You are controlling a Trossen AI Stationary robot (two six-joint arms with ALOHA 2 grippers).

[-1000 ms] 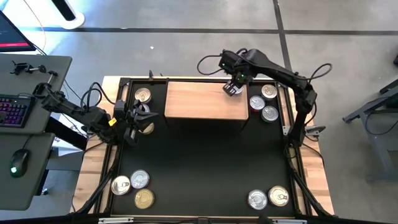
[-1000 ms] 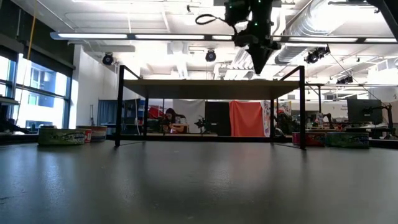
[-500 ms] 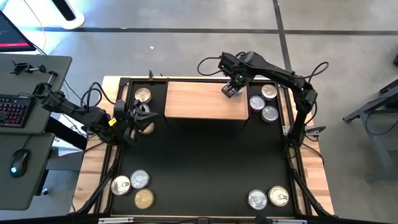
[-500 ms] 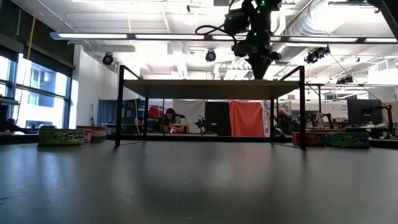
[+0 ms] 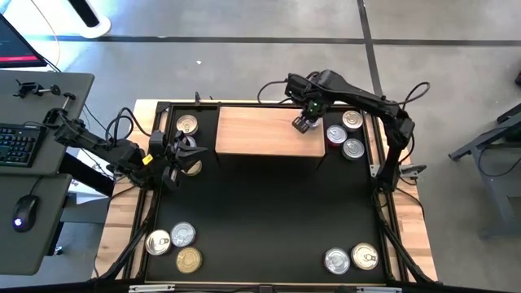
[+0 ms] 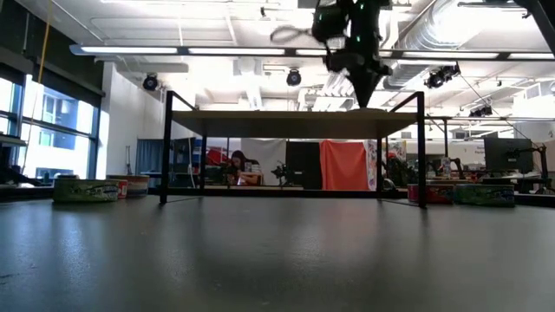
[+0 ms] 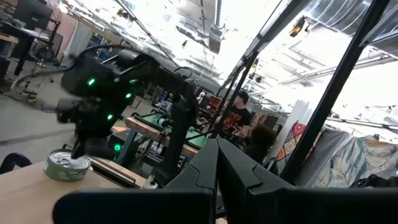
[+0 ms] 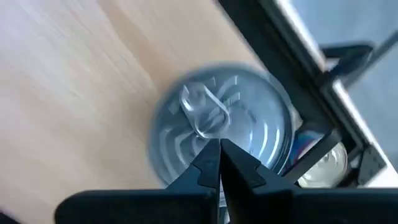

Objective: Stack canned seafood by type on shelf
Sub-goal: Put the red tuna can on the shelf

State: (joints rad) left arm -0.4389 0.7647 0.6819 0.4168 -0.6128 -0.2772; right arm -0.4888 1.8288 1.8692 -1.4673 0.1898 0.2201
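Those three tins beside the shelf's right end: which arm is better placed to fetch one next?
The right, probably. Its claw hovers shut over the shelf right beside those tins; the left claw waits across the table.

Pretty typical open lab space here. Grey concrete floor (image 5: 244, 49) with dark seams running across it. Off to one side there's a grey desk (image 5: 37, 175) with a backlit keyboard (image 5: 18, 145) and a mouse (image 5: 26, 213) glowing blue. Looking level across the room: long ceiling strip lights (image 6: 199, 50), exposed silver ductwork (image 6: 451, 35), tall windows (image 6: 61, 130) on one wall, and an orange-red curtain (image 6: 345, 165) at the back. A person (image 6: 234, 165) sits far off at a workbench, with monitors (image 6: 507, 154) further along.
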